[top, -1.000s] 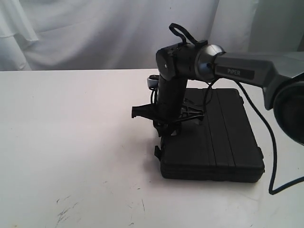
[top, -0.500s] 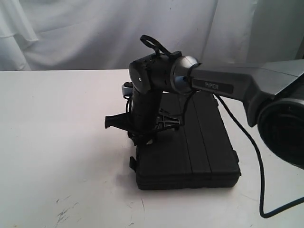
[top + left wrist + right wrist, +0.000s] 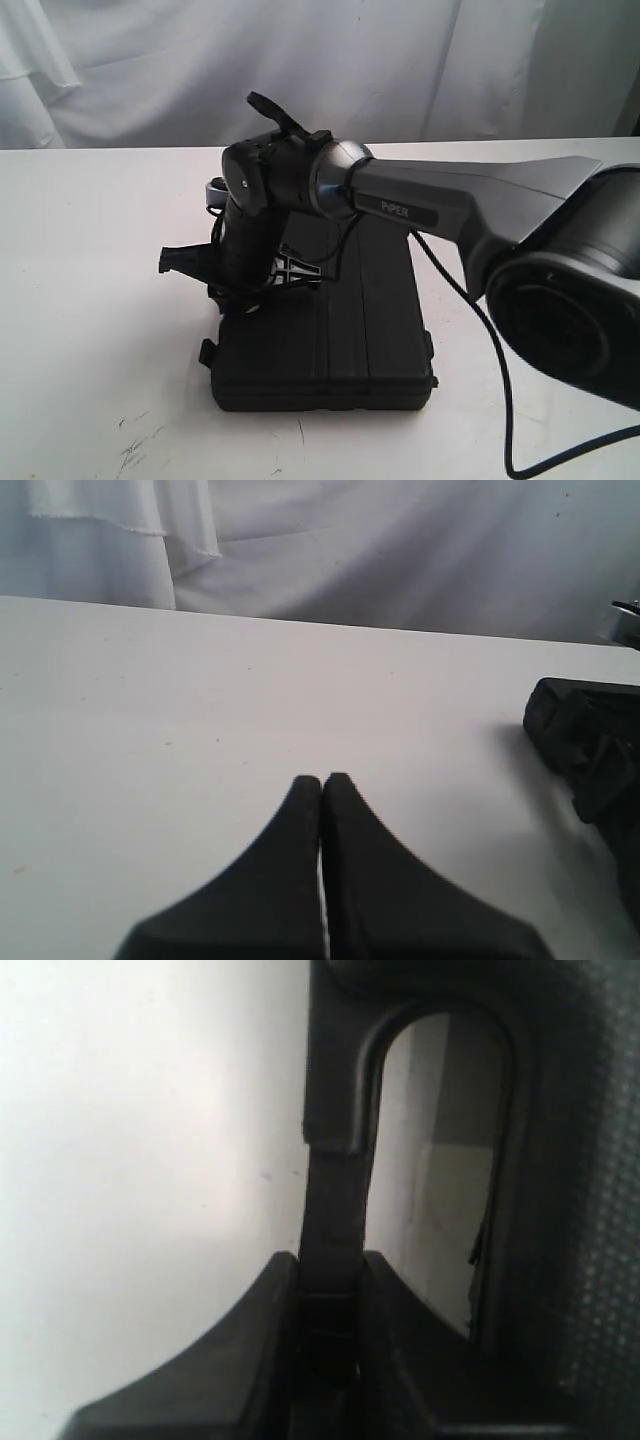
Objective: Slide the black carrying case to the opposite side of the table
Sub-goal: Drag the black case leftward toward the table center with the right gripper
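The black carrying case (image 3: pixel 345 335) lies flat on the white table (image 3: pixel 90 300), near the middle of the exterior view. My right gripper (image 3: pixel 238 298) reaches down over the case's left edge. In the right wrist view the right gripper (image 3: pixel 330 1260) is shut on the case's handle (image 3: pixel 335 1175), whose bar runs between the two fingers. My left gripper (image 3: pixel 322 778) hovers over bare tabletop with its fingers pressed together and nothing between them. It does not show in the exterior view. A black shape (image 3: pixel 585 745) sits at the edge of the left wrist view; I cannot tell what it is.
Dark scuff marks (image 3: pixel 135 445) lie near the table's front left. The right arm's black cable (image 3: pixel 500 400) hangs over the table right of the case. A white curtain (image 3: pixel 150 70) closes off the far edge.
The right arm has pulled the case steadily to the left across the table, about a hand's width per second. Its grip on the handle has held.
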Controlling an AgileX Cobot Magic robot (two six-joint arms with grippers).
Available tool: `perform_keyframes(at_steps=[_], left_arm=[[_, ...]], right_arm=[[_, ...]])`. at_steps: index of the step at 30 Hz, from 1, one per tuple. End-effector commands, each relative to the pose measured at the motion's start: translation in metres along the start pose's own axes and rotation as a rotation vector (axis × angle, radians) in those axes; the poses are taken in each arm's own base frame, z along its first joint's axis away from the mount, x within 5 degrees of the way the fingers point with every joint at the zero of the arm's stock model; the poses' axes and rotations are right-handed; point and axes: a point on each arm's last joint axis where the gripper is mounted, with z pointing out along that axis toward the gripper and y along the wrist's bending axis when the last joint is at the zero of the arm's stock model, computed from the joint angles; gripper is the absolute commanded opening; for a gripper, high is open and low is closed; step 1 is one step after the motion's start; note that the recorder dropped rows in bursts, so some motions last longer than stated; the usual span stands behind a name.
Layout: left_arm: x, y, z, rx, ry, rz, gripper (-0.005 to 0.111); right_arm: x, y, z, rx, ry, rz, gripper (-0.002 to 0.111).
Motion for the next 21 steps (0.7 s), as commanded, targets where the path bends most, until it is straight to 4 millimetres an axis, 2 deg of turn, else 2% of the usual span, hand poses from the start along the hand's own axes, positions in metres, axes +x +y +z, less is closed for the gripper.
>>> perform_keyframes(at_steps=[1,13,21], left_arm=[[0.0006,0.0002,0.0001,-0.002,-0.008,-0.002,0.000],[0.0006,0.0002,0.0001,-0.002,-0.008,-0.002,0.000],[0.0006,0.0002,0.0001,-0.002,-0.008,-0.002,0.000]], right_arm=[[-0.0006,0.0157,-0.0015,-0.054,-0.004,0.008,0.000],[-0.0032,0.0176,0.0016,-0.066,-0.018,0.010,0.002],[-0.0048,0.0146,-0.0024,-0.041,-0.022,-0.003,0.036]])
